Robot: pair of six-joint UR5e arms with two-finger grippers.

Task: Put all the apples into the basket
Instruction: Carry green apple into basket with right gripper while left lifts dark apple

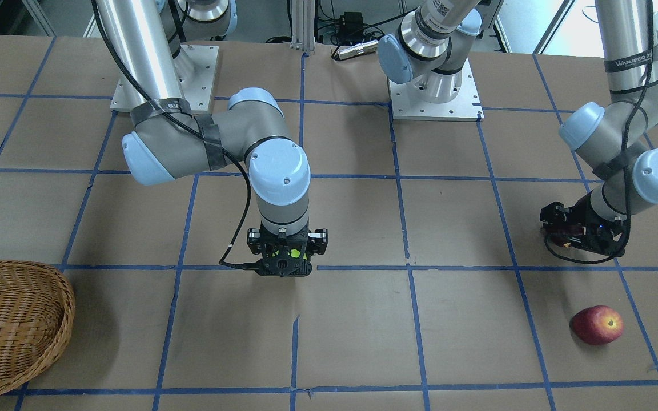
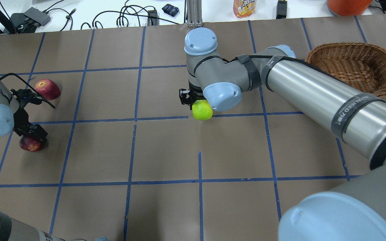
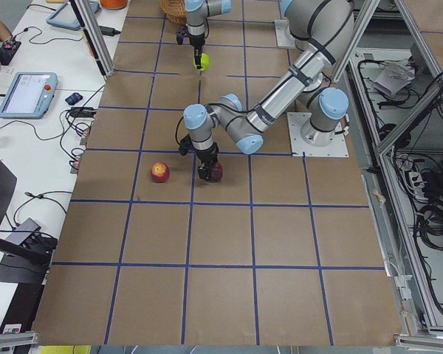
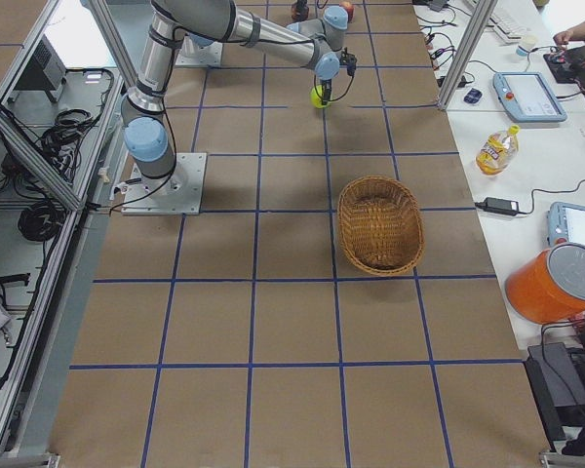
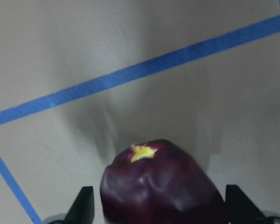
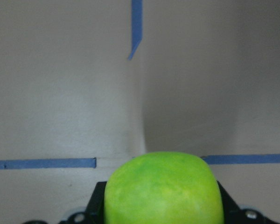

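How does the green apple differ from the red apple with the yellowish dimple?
The green apple is bright yellow-green; the red apple is red with a yellowish dimple. The green apple sits in the right claw; the red apple lies free on the table. Both are round and outside the basket.

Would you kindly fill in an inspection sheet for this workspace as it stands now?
Surface: table covered in brown paper with a blue tape grid, lying flat.
Job's things: green apple in the right tool; maroon apple between the fingers of the left tool; red apple loose on the paper; basket empty.
Clutter: nothing seen on the paper.
Tools: right shut on the green apple; left looks open, with a gap beside the maroon apple.
Cables: black cable looped along the right arm; loose leads on the bench beyond.
Surroundings: drink bottle, orange jug, teach pendant on side benches.
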